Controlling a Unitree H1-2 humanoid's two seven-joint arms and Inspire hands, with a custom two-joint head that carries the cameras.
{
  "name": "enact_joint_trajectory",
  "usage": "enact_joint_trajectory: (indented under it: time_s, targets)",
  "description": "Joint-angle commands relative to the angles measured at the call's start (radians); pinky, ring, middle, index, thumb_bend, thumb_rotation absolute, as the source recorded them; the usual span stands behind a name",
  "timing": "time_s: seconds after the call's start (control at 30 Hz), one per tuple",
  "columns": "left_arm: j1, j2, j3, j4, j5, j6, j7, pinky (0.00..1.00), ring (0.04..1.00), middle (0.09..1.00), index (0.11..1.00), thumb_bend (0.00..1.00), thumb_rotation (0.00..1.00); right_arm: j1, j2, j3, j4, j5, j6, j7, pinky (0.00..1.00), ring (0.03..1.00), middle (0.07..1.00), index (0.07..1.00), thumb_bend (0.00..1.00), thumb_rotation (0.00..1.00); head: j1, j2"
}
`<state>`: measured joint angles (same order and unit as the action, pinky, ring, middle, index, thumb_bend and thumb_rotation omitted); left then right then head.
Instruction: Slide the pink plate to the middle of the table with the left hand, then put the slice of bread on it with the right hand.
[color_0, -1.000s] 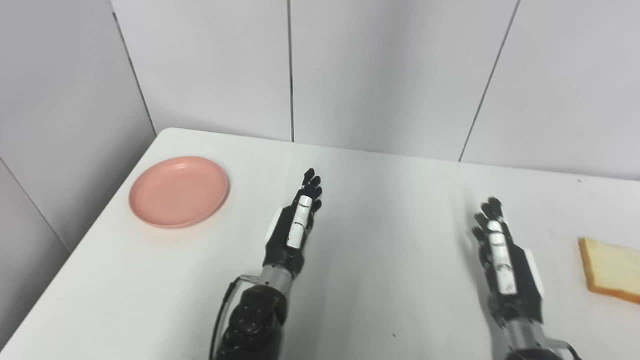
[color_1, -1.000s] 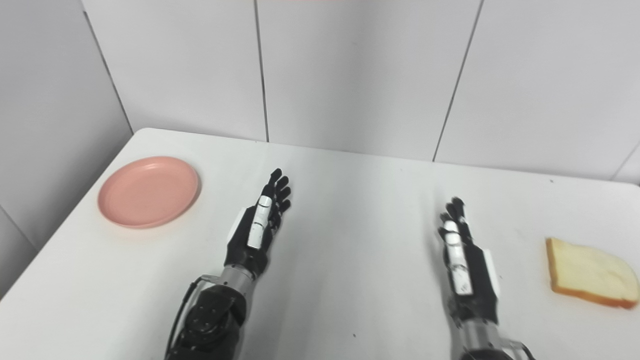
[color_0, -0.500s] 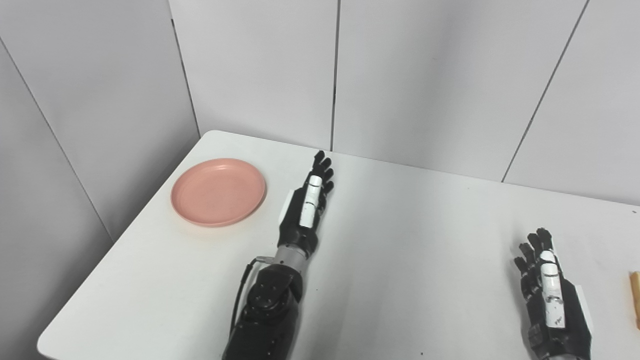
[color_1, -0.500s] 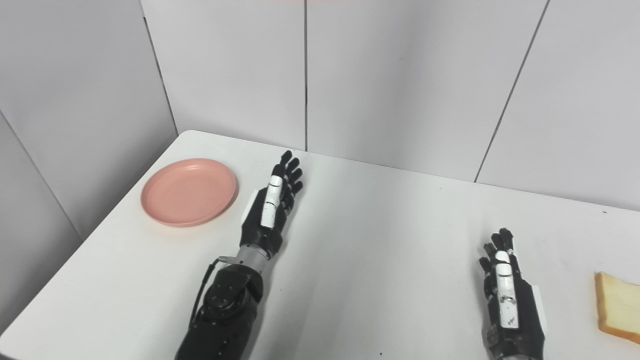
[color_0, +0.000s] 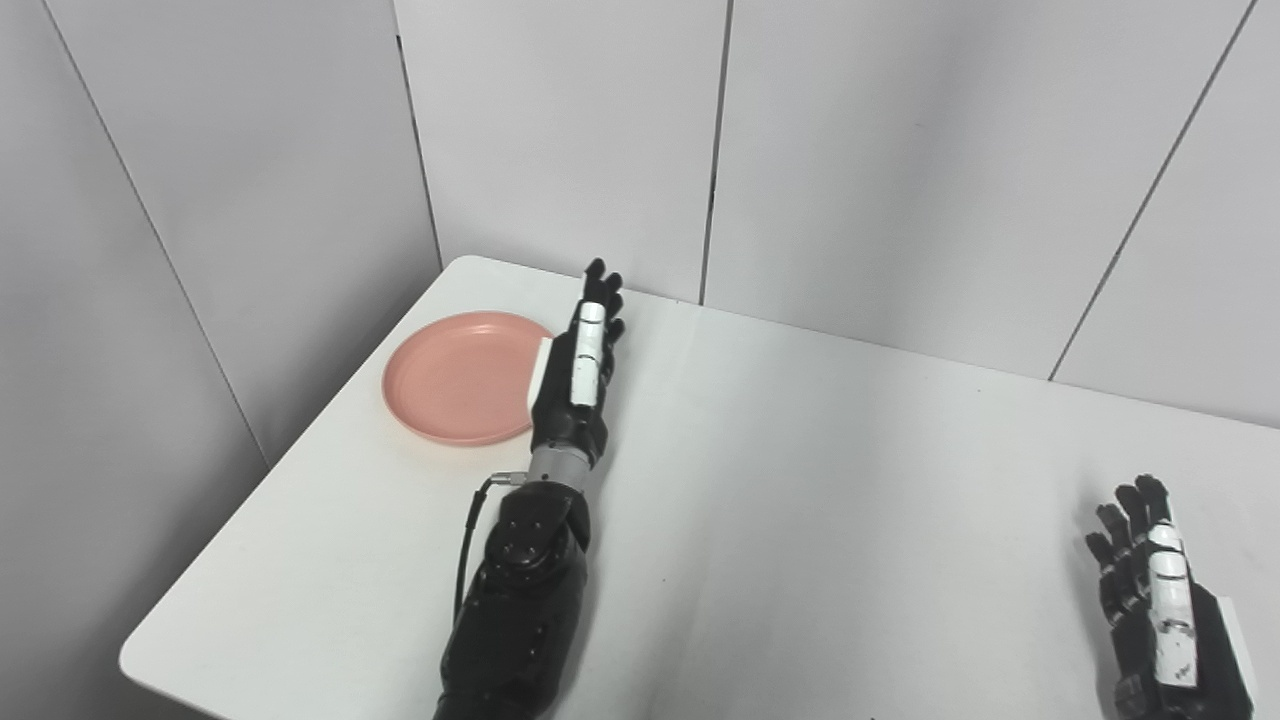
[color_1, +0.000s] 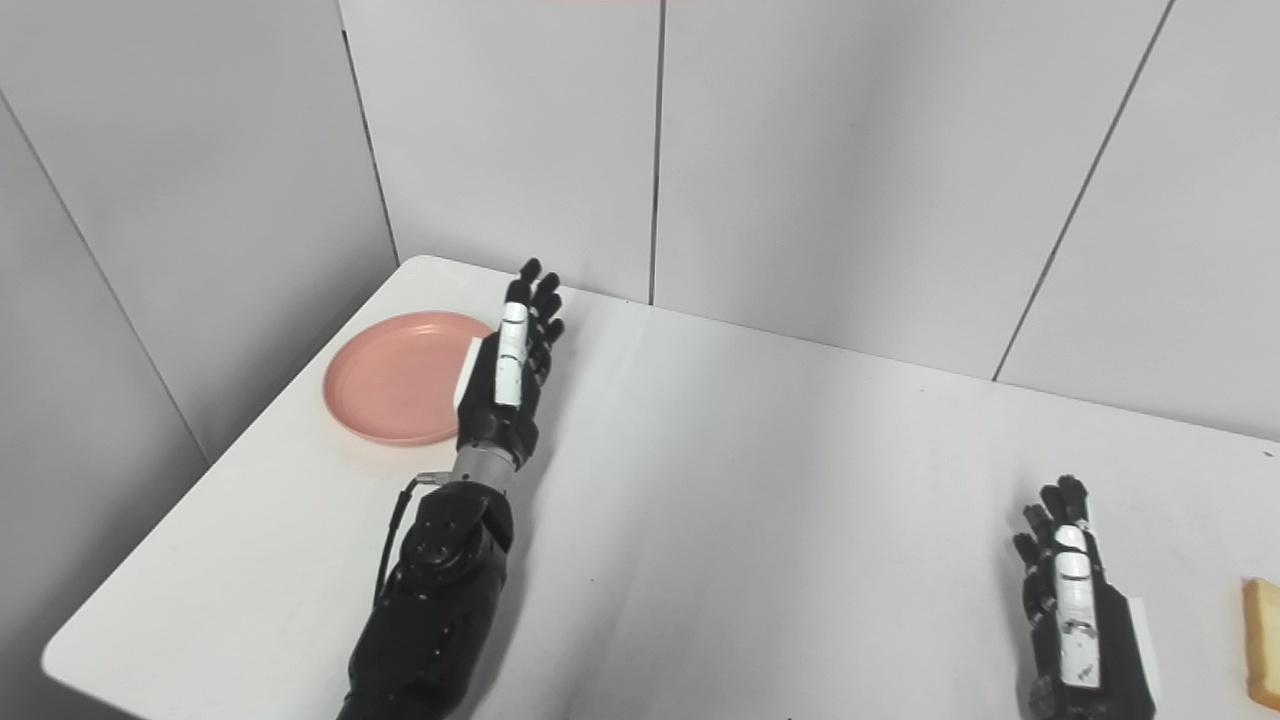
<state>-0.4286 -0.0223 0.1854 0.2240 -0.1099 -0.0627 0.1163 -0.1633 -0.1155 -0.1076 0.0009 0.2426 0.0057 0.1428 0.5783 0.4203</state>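
A pink plate (color_0: 460, 378) lies near the table's far left corner. My left hand (color_0: 580, 365) is open, fingers stretched out straight, right beside the plate's right rim and overlapping it in view; whether it touches the plate I cannot tell. My right hand (color_0: 1160, 600) is open and empty, low over the table's right front. The slice of bread (color_1: 1262, 640) shows only as a sliver at the right edge of the right eye view, to the right of my right hand (color_1: 1070, 605).
The white table (color_0: 820, 480) stands in a corner of grey panelled walls (color_0: 560, 130). Its left edge (color_0: 290, 480) runs close to the plate, with a drop beyond it.
The camera has turned left, so the whole picture has shifted right. My left hand has reached forward and left to the plate's right rim. My right hand stays low at the right.
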Motion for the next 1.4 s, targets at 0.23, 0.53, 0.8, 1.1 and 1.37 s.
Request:
enact_joint_trajectory:
  time_s: [0.23, 0.53, 0.8, 1.1, 1.37]
  targets:
    - [-0.063, 0.072, 0.050, 0.036, -0.003, -0.067, 0.027, 1.00, 0.973, 0.954, 0.947, 0.74, 1.00, -0.033, -0.008, -0.015, -0.015, 0.023, -0.053, 0.016, 1.00, 0.983, 0.992, 1.000, 0.51, 0.91, 0.014, -0.004]
    - [-0.070, 0.112, 0.111, 0.074, 0.024, -0.157, 0.104, 0.94, 0.908, 0.889, 0.920, 0.76, 1.00, -0.032, -0.007, -0.015, -0.024, 0.033, -0.052, 0.018, 0.99, 0.977, 0.985, 1.000, 0.50, 0.90, 0.024, -0.008]
    - [-0.068, 0.154, 0.143, 0.100, 0.004, -0.169, 0.139, 0.94, 0.887, 0.880, 0.909, 0.79, 1.00, -0.032, -0.005, -0.014, -0.029, 0.029, -0.056, 0.014, 0.97, 0.964, 0.977, 1.000, 0.49, 0.91, 0.028, -0.009]
    - [-0.061, 0.184, 0.186, 0.113, -0.028, -0.189, 0.148, 0.89, 0.876, 0.870, 0.889, 0.78, 1.00, -0.031, -0.007, -0.014, -0.032, 0.032, -0.054, 0.016, 0.97, 0.964, 0.979, 1.000, 0.47, 0.91, 0.036, -0.011]
    - [-0.055, 0.207, 0.221, 0.126, -0.046, -0.198, 0.158, 0.89, 0.864, 0.854, 0.874, 0.76, 1.00, -0.033, -0.009, -0.016, -0.035, 0.030, -0.051, 0.014, 0.96, 0.963, 0.977, 0.999, 0.47, 0.91, 0.038, -0.010]
